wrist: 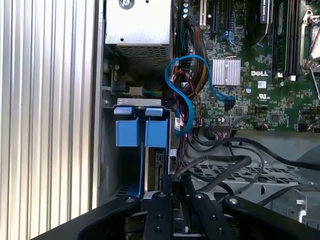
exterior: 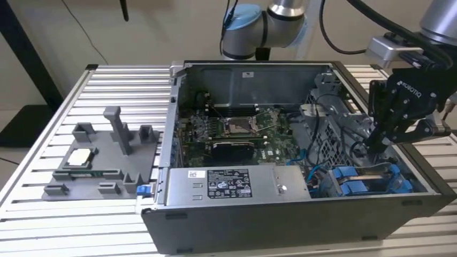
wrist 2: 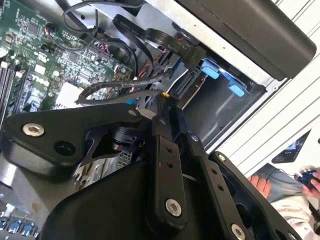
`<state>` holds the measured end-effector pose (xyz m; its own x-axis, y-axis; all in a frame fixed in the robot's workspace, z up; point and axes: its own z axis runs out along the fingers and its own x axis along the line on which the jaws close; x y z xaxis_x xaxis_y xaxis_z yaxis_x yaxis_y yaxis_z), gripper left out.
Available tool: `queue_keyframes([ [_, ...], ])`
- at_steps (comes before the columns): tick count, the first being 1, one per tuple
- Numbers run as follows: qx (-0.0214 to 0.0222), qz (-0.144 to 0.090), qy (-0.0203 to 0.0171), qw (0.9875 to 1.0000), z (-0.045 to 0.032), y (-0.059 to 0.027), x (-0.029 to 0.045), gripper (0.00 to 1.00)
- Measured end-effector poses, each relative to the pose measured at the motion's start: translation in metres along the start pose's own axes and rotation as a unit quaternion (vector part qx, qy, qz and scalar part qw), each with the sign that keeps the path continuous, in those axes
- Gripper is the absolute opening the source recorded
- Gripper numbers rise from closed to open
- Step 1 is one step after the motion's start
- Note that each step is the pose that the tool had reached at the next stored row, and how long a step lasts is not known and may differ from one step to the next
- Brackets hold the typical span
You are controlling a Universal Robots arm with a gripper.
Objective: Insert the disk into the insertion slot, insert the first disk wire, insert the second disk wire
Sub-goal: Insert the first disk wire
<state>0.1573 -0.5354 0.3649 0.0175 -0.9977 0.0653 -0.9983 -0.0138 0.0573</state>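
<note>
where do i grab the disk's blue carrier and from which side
Probably by the two blue tabs at the exposed end of the disk's blue carrier, squeezed across both and approached straight in through the open side of the case. The rest of the carrier sits down in the bay between metal walls, so only that tabbed end offers free faces.

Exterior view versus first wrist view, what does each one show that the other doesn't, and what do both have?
Exterior view: the grey fixture tray at the exterior view's left of the computer case, and the arm's blue-capped joint.
First wrist view: the silver finned heatsink, seen close.
Both: the blue disk carrier seated in its bay, the motherboard, and the gripper inside the case beside the carrier.
</note>
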Motion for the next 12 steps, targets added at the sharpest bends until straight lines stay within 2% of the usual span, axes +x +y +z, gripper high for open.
queue_keyframes([
  [8, 0.0, 0.0, -0.0001, 1.0, 0.0001, -0.0003, 0.0, 0.19],
  [12, -0.0001, 0.0, 0.0039, 1.0, 0.0021, -0.0007, -0.0001, 0.19],
])
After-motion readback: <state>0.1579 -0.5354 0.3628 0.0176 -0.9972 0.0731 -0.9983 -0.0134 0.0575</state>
